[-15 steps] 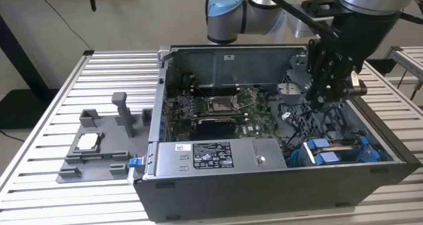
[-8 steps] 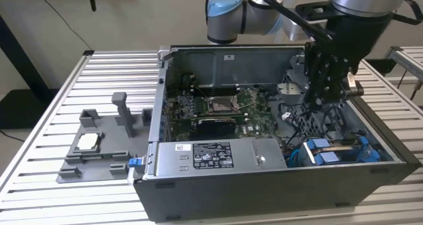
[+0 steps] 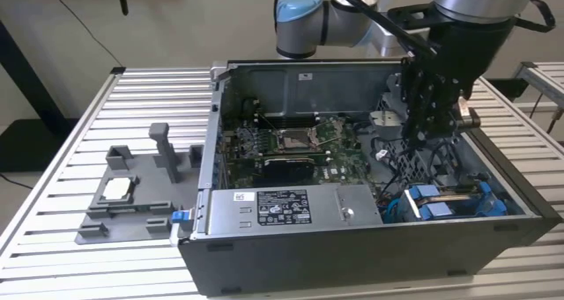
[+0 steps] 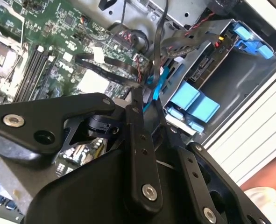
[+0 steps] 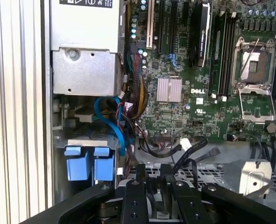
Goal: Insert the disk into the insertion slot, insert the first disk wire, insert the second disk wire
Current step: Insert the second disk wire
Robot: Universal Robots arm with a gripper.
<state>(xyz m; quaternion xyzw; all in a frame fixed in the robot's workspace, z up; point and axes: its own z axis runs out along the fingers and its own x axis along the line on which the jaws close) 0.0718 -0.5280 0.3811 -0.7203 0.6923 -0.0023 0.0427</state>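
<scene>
The disk sits in the insertion slot (image 3: 483, 181) at the case's corner on the exterior view's right. Its blue carrier (image 3: 450, 202) (image 4: 194, 100) (image 5: 88, 163) shows; its label is hidden. My gripper (image 3: 421, 140) (image 4: 148, 100) (image 5: 153, 169) hangs inside the case, above and beside the slot. Its fingers stand close together. A blue disk wire (image 4: 155, 86) (image 5: 121, 130) lies beyond them, and the gripper is not shut on it. A black flat wire (image 4: 105, 65) crosses the board close to the fingertips.
A grey power-supply box (image 3: 282, 211) (image 5: 86, 51) fills the case's near side. The motherboard (image 3: 300, 141) and its processor socket (image 5: 257, 79) lie in the middle. Loose black cables (image 5: 194, 149) lie beside the bay. A grey fixture (image 3: 132, 194) stands on the slatted table (image 3: 79, 267).
</scene>
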